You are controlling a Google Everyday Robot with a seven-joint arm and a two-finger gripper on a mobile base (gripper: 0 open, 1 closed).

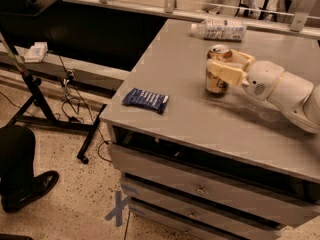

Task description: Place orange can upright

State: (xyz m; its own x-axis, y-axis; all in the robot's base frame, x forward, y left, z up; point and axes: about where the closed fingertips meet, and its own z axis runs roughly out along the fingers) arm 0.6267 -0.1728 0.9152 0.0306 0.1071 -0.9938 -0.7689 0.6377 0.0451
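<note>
The orange can (216, 86) stands upright on the grey table (200, 119), right of its middle, with its silver top facing up. My gripper (219, 66) reaches in from the right on a white arm (280, 86). Its cream fingers (226, 72) sit on either side of the can's upper half, opening away from it. The can's base appears to rest on the tabletop.
A clear plastic bottle (220, 29) with a white label lies on its side at the table's far edge. A flat dark-blue snack wrapper (145, 99) lies near the table's front left corner. Drawers sit below the tabletop. A person's dark shoe (30, 186) is on the floor at left.
</note>
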